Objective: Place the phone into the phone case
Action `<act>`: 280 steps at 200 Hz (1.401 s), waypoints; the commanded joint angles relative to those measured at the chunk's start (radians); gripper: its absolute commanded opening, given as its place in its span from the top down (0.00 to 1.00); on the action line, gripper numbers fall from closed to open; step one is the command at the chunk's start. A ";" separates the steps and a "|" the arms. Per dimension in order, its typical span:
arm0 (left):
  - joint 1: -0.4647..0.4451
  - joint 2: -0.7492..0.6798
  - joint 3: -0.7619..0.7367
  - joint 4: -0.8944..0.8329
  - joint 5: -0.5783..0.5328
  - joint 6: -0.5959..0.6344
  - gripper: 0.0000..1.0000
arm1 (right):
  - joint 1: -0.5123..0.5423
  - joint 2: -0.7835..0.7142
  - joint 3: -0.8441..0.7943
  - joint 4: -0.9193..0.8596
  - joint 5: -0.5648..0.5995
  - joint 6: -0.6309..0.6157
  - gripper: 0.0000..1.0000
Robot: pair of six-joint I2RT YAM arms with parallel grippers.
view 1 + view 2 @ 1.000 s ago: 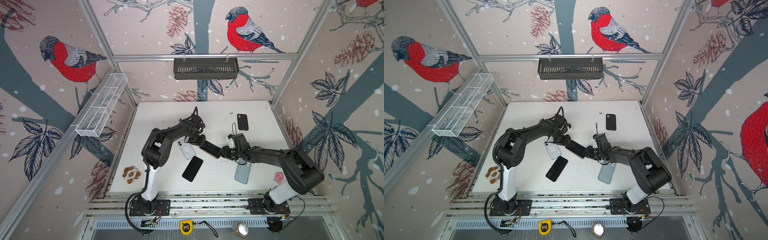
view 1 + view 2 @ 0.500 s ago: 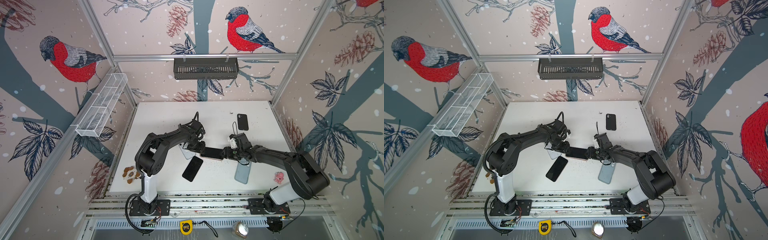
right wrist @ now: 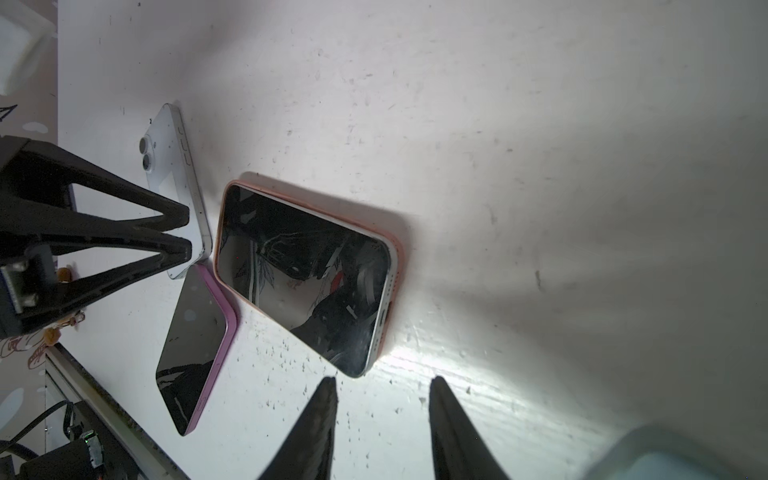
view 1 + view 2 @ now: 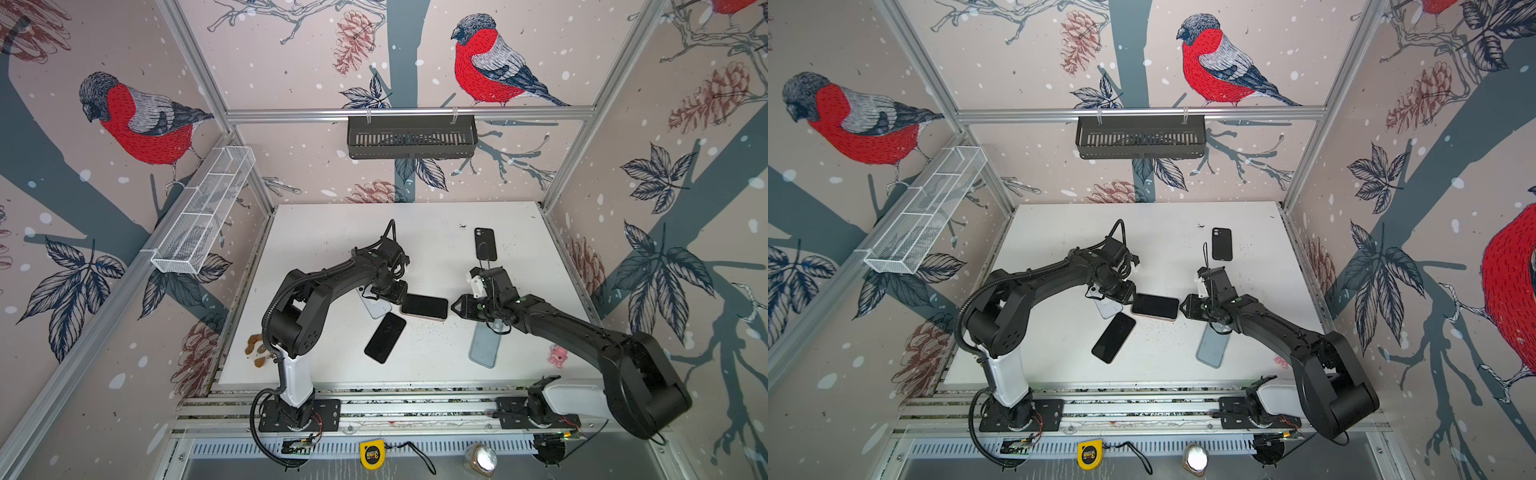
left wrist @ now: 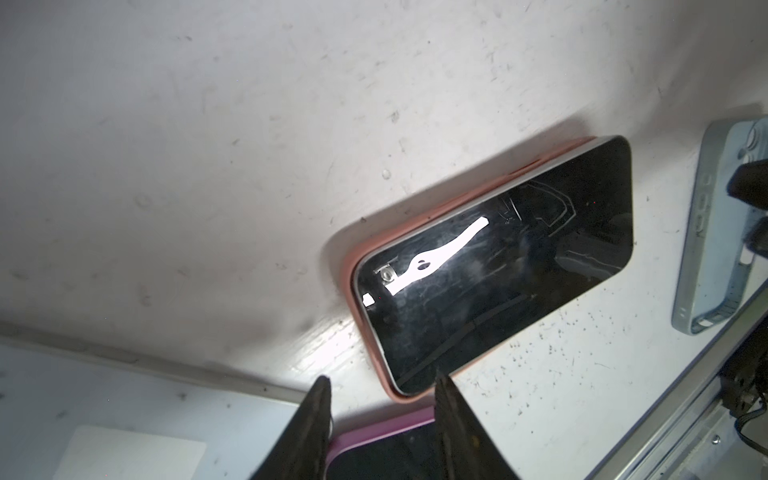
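A dark-screened phone lies screen up in a salmon phone case at the table's middle. In the right wrist view the phone shows its silver edge above the case rim at the near end. My left gripper stands open at the phone's left end, one fingertip by the case corner, nothing between the fingers. My right gripper is open and empty, a short gap off the phone's right end.
A purple-cased phone and a pale phone lying face down sit just left of the salmon case. A light blue case lies under my right arm. A black case is at the back right.
The phone in its case lay slantwise between both grippers; it now lies almost straight across the table. My right gripper has drawn back to the right, off the phone's end.
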 commanded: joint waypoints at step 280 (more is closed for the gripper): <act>0.015 0.201 0.062 -0.046 0.055 0.021 0.64 | -0.031 0.219 0.050 0.096 -0.115 0.021 0.74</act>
